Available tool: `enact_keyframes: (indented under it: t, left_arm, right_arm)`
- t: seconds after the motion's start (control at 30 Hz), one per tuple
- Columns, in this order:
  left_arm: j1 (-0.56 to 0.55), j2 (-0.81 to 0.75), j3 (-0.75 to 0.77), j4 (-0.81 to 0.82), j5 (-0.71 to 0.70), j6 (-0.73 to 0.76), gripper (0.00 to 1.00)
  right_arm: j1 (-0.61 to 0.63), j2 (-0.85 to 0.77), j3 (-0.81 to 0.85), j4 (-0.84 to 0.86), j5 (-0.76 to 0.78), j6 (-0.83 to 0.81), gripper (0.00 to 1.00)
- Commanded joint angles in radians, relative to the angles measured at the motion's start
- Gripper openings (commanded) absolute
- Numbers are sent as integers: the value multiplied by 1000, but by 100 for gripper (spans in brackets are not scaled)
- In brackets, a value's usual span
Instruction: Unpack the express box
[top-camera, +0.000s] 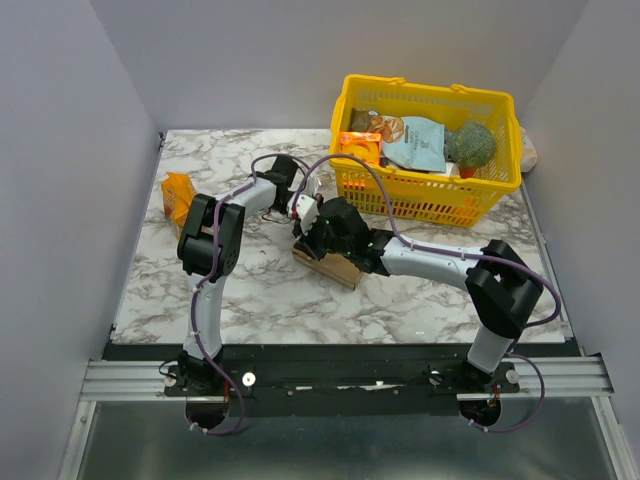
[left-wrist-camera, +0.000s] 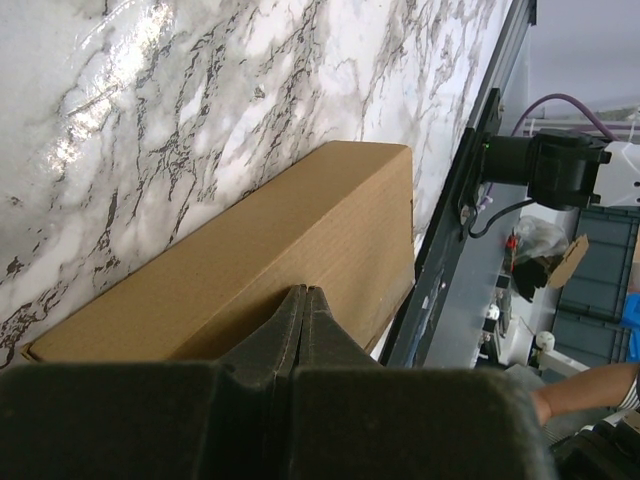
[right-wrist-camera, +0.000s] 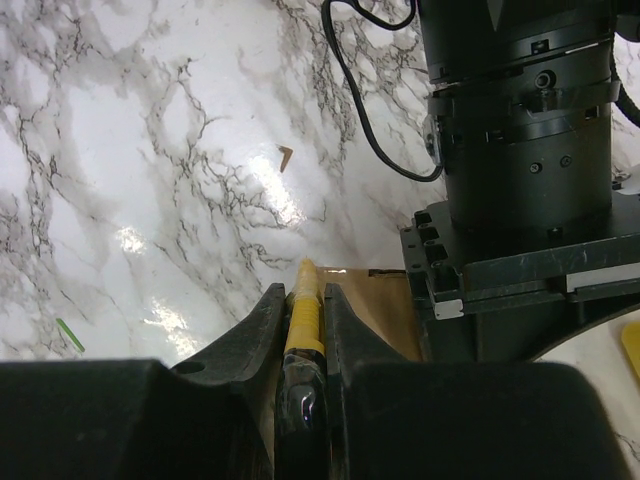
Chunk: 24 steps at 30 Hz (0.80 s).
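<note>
Atop express box (left-wrist-camera: 300, 230): my left pincer (left-wrist-camera: 305, 293) together, should brace; right pincer (right-wrist-camera: 303, 292) clamps yellow tool (right-wrist-camera: 303, 322) at box edge; slit shallow.

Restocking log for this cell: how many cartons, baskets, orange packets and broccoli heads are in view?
express box (brown carton): 1
yellow mesh basket: 1
orange packets: 2 (one loose, one in the basket)
broccoli head: 1
Total: 5

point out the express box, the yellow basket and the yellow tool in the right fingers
express box (left-wrist-camera: 300, 240), left wrist view, its top face
yellow basket (top-camera: 432, 89), top external view, its far rim
yellow tool (right-wrist-camera: 303, 310), right wrist view, its yellow shaft
</note>
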Motion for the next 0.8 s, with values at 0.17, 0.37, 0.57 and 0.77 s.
enact_keyframes:
  t: [0.17, 0.37, 0.57, 0.77]
  left_arm:
    - [2, 52, -3, -16, -130, 67, 0]
    - [5, 54, -3, -19, -136, 95, 0]
    - [6, 52, -3, -33, -127, 129, 0]
    - [6, 49, 3, -66, -105, 188, 0]
  right_arm:
    - [6, -25, 16, -108, -48, -48, 0]
    - [4, -42, 25, -162, -48, 5, 1]
    - [3, -63, 30, -173, -42, -10, 1]
    - [-14, -58, 38, -176, -114, -46, 1]
